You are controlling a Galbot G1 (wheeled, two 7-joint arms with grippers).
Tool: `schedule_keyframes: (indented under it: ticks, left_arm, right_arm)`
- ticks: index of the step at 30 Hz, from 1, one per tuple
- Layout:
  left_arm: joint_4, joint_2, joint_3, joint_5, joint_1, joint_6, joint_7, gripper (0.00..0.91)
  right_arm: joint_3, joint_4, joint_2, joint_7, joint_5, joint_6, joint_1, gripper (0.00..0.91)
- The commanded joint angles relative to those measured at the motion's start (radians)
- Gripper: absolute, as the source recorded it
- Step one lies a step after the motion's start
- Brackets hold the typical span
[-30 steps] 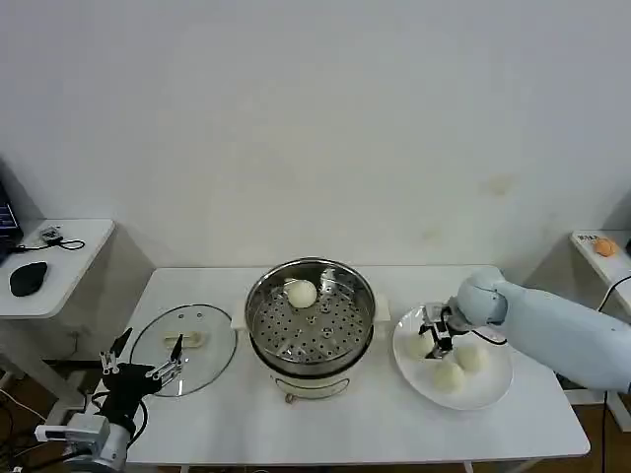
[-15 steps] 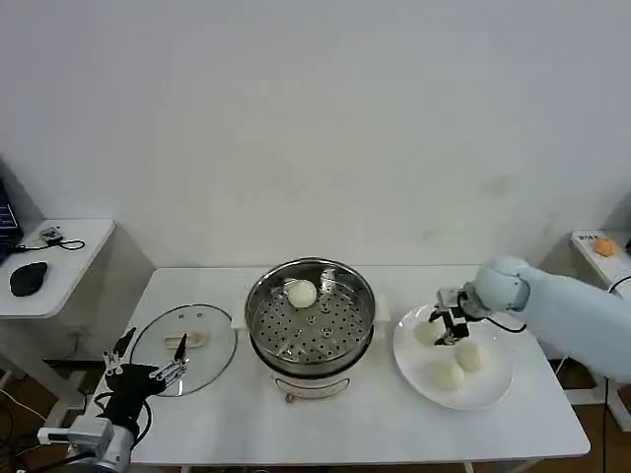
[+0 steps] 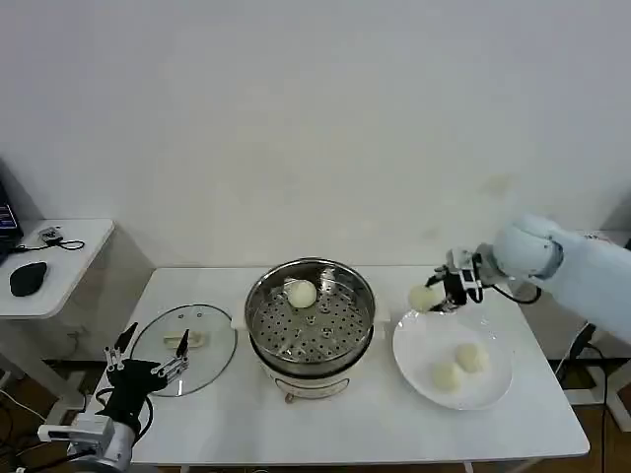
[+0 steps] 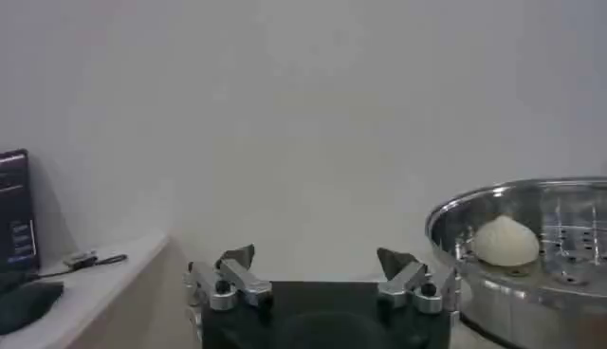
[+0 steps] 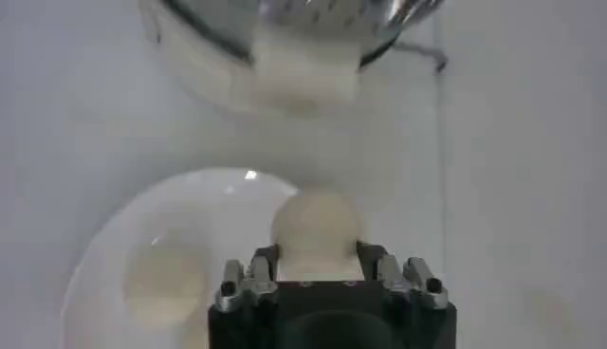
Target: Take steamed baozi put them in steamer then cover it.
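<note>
The shiny steel steamer (image 3: 311, 311) stands mid-table with one pale baozi (image 3: 301, 293) on its perforated tray; the same bun (image 4: 505, 240) shows in the left wrist view. My right gripper (image 3: 441, 294) hangs above the far left rim of the white plate (image 3: 419, 355), shut on another baozi (image 3: 424, 298) (image 5: 316, 228), lifted off the plate. Two baozi (image 3: 459, 366) still lie on the plate. The clear glass cover (image 3: 183, 346) with its cream handle rests flat on the table left of the steamer. My left gripper (image 3: 143, 367) (image 4: 321, 268) stays open high at the front left, near the cover.
A side table (image 3: 49, 266) with a black mouse (image 3: 28, 278) stands to the left. Another small shelf with an orange object (image 3: 603, 246) sits at the right edge. The steamer's base (image 5: 299, 71) lies ahead of the held bun in the right wrist view.
My right gripper closed on a baozi on the plate and has lifted it up and back, off the plate. Two buns are left there. The left arm barely moved.
</note>
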Motion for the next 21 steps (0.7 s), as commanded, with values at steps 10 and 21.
schedule_keyframes:
  ticks: [10,21]
  left_arm:
    - [0.01,0.005,-0.022,-0.003,-0.008,-0.002,0.001,0.907]
    - [0.029,-0.011,-0.037,-0.006,-0.02,0.0,0.001,0.907]
  right_arm:
    - [-0.111,-0.015,0.4,0.141,0.336,-0.163,0.235,0.595]
    - [-0.11,-0.135,0.614,0.176,0.406,-0.212,0.126,0.595]
